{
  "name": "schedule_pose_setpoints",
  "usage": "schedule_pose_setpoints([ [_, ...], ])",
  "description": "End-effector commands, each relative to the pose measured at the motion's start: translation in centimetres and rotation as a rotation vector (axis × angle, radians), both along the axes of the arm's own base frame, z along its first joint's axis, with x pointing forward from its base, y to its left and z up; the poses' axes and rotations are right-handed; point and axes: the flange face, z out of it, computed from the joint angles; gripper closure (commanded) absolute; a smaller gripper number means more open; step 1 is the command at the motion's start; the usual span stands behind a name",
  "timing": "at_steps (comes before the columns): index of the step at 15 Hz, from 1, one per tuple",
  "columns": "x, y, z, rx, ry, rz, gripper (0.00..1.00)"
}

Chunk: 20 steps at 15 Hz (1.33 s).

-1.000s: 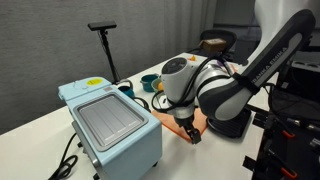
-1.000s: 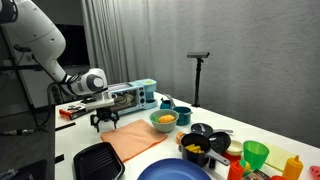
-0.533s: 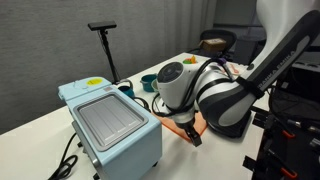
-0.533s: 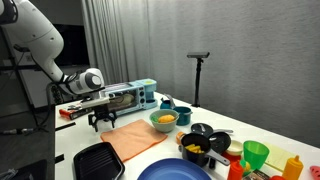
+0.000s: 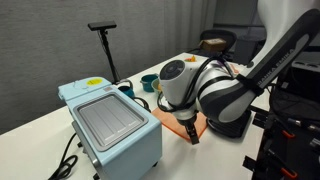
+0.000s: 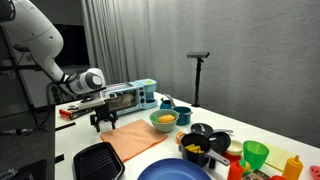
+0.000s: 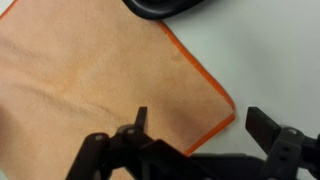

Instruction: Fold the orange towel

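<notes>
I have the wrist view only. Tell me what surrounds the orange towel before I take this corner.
Observer: The flat orange cloth towel lies unfolded, and a green bowl stands close beyond its far edge.
Operator: Give me the opposite side.
Observer: A black square tray lies beside the towel there, nearer the camera in an exterior view.
Operator: Place the tool for me.
Observer: The tool is open and hangs at the towel's left corner in an exterior view. I cannot tell whether its tips touch the cloth.
</notes>
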Motion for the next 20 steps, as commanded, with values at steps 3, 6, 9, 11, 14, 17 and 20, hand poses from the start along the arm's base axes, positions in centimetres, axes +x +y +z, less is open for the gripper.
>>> schedule_pose_setpoints([
  [3,-0.6,-1.3,0.4,0.036,-0.03,-0.131,0.0],
  [6,-0.6,-2.1,-0.2,0.089,-0.024,-0.126,0.0],
  [9,-0.5,-2.6,-0.9,0.119,-0.036,-0.12,0.0],
  [11,-0.5,-2.9,-1.0,0.122,-0.045,-0.117,0.25],
  [14,-0.5,-2.8,-1.0,0.122,-0.056,-0.112,0.42],
  [17,-0.5,-2.5,-0.6,0.113,-0.063,-0.101,0.66],
  [20,-0.6,-2.7,0.2,0.103,-0.067,-0.112,0.88],
])
